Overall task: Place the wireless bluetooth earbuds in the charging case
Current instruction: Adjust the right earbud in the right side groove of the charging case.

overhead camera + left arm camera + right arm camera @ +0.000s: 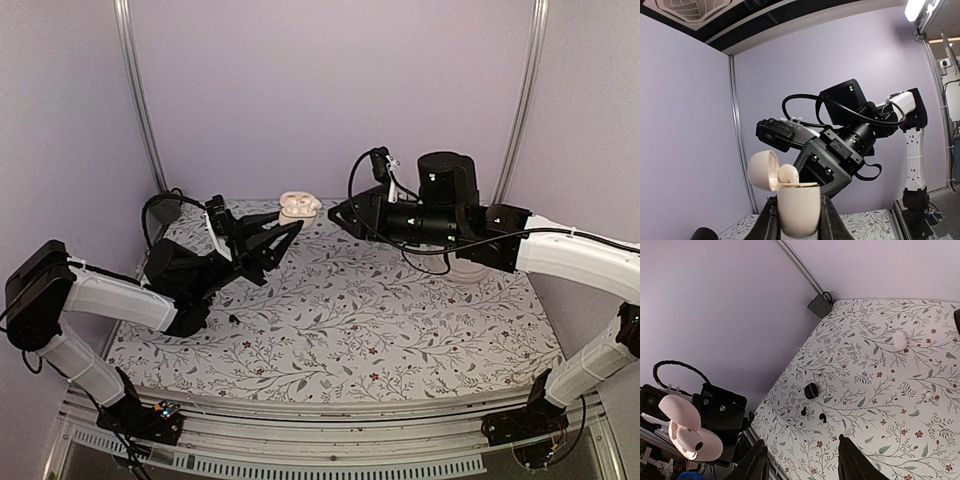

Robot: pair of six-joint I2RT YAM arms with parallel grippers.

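My left gripper [797, 220] is shut on a cream charging case [798, 207], held upright well above the table with its lid [762, 170] swung open. A cream earbud [788, 175] sticks out at the case's right side. In the top view the case [299, 206] is near the back wall, and my right gripper [340, 214] hangs just right of it. The right gripper [802, 465] is open with nothing between its fingers. Two tiny black earbuds [803, 411] [822, 417] lie on the floral tablecloth beside a small black case [811, 390].
A white oval item [899, 340] and a smaller white piece [927, 393] lie further out on the cloth. A dark box [819, 305] with a cable sits in the back corner by the frame post. Lilac walls close in the table on three sides.
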